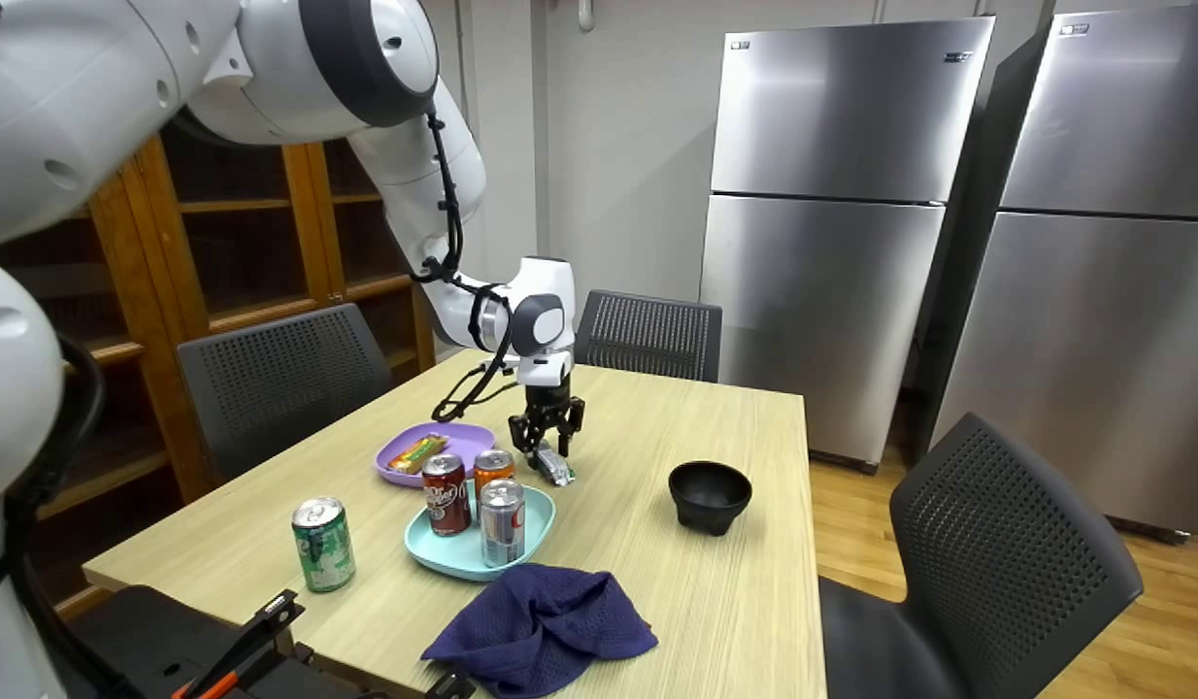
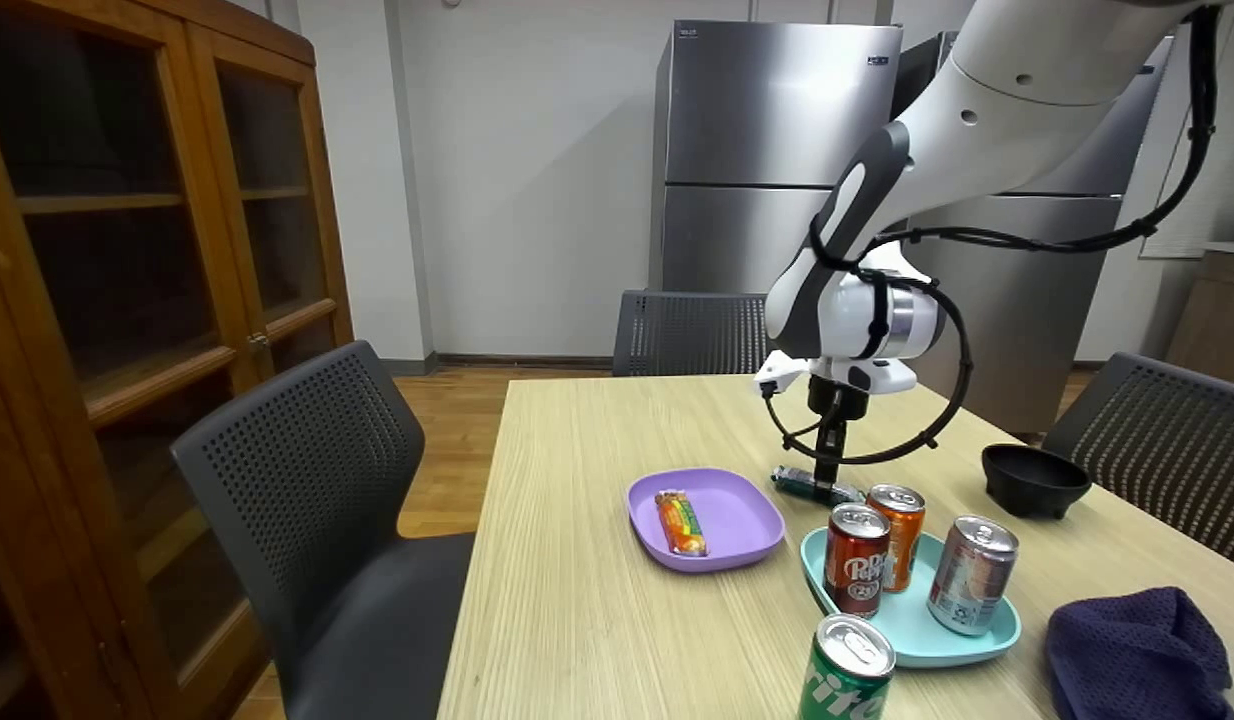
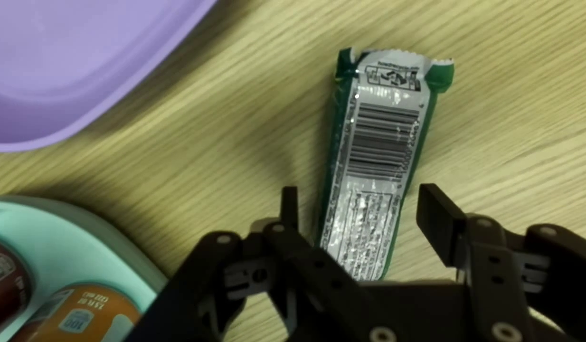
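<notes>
1. My claw (image 3: 357, 209) stands spread, a gap on each side of the green-edged bar (image 3: 383, 142), which lies on the table (image 1: 618, 529), right of centre in the wrist view.
2. I judge it light, fairly stiff but crumbly, its wrapper slick: best pinched gently across the narrow middle, clear of the crimped end.
3. I count two bars, the orange-wrapped bar (image 2: 682, 522) being on the purple plate (image 2: 737, 512); two plates; four cans, three on the turquoise plate (image 1: 538, 512), plus the green can (image 1: 324, 551), lower left of an exterior view; one bowl (image 1: 711, 512); one cloth (image 1: 541, 631).

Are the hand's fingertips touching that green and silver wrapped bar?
Apart: in the wrist view, the open hand straddles the bar, and tabletop shows between the bar and both fingertips.
</notes>
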